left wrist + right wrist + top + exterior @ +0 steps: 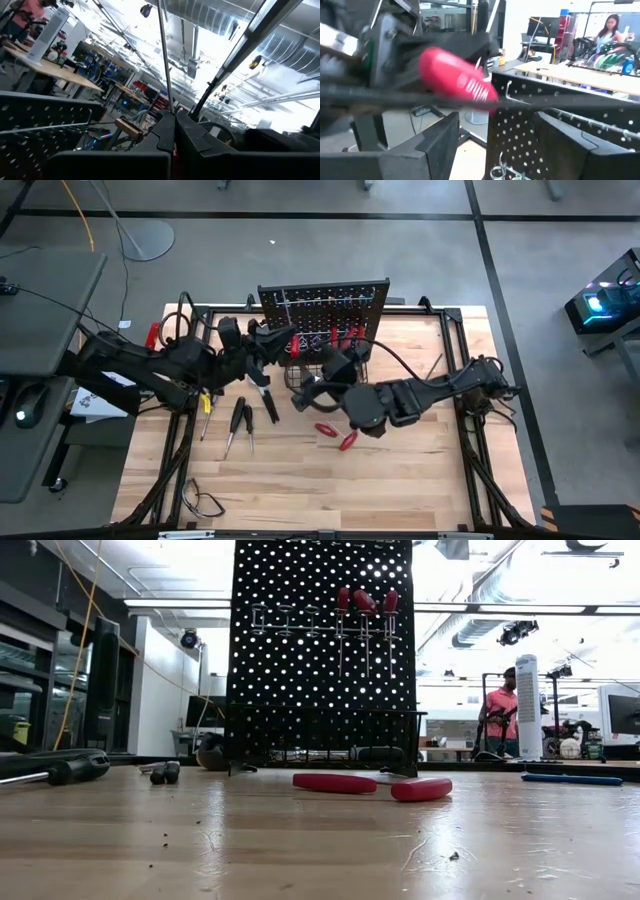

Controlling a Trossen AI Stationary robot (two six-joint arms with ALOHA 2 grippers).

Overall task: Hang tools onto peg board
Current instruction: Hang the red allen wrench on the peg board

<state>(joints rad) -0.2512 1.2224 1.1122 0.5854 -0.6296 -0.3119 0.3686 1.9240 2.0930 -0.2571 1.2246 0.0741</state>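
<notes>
The black peg board (325, 305) stands at the table's far edge, with a wire basket (320, 360) at its base. Three red-handled screwdrivers (365, 605) hang from its lower row. My left gripper (272, 345) hovers just left of the board, shut on a red-handled screwdriver (457, 75). My right gripper (500, 150) is open with nothing between its fingers. It hangs in front of the basket (305, 385) and points toward the left gripper. A pair of red-handled pliers lies flat on the table in front of the board. My left gripper pinches the red-handled screwdriver between its two shut fingers (187, 137). The thin metal shaft (165, 65) rises out from between the fingertips, and the red handle (455, 77) sticks out beside the fingers. The fingers hide the exact place of contact. The screwdriver is lifted clear of the table.
Black-handled screwdrivers (240, 420) and pliers (265, 395) lie left of centre. A blue-handled tool (570, 778) lies toward the right, and a black cable loop (205, 502) sits near the front left corner. The near half of the table (400, 490) is bare wood. People show in the room behind.
</notes>
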